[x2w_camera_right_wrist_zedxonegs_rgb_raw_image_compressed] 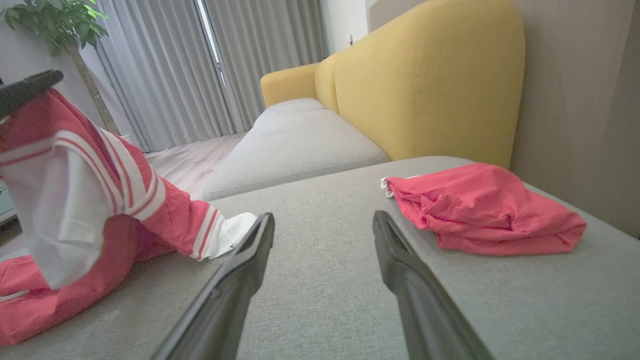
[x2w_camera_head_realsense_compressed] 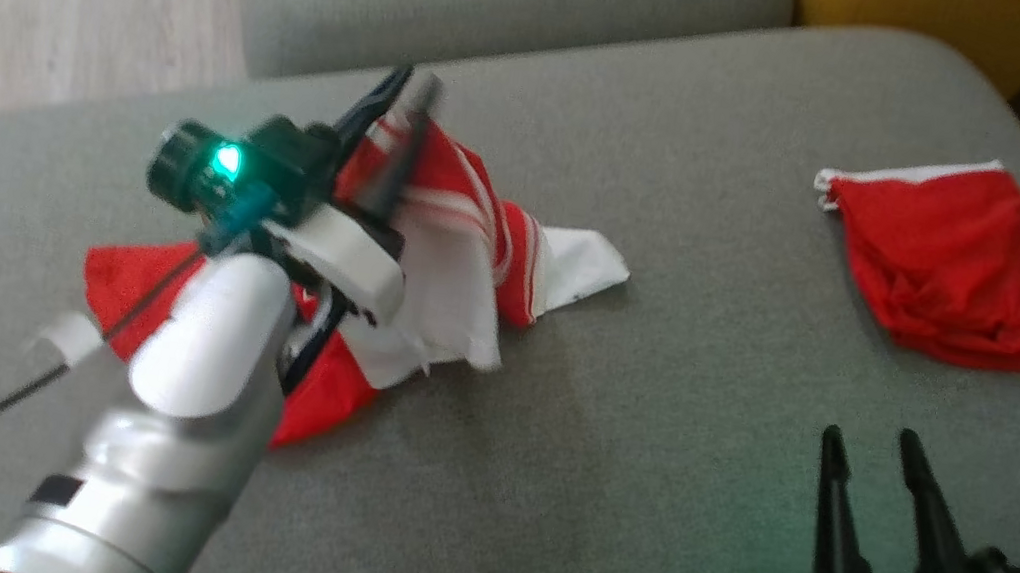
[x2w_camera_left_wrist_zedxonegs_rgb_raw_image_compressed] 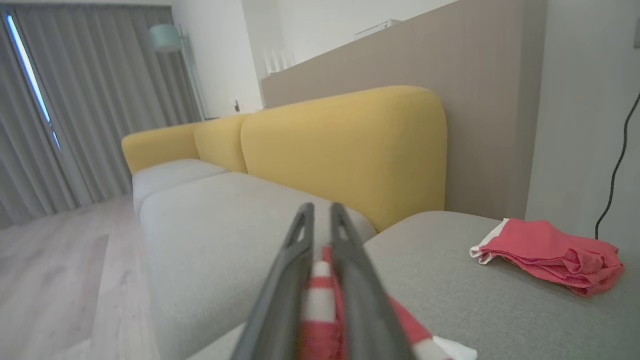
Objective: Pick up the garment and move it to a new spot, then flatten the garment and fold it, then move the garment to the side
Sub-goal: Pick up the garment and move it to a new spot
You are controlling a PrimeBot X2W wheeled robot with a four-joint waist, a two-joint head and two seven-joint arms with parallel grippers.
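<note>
Garment (x2w_camera_head_realsense_compressed: pixel 464 219) pinched, left gripper (x2w_camera_head_realsense_compressed: pixel 414 82) — open cushion (x2w_camera_head_realsense_compressed: pixel 650 429) beside

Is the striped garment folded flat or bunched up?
Bunched up: the garment hangs crumpled from the left gripper, the rest heaped on the cushion.

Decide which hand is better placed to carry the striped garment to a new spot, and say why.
Left. The left hand is shut on the striped garment, holding part of it raised; the right hand sits open, apart from it.
</note>
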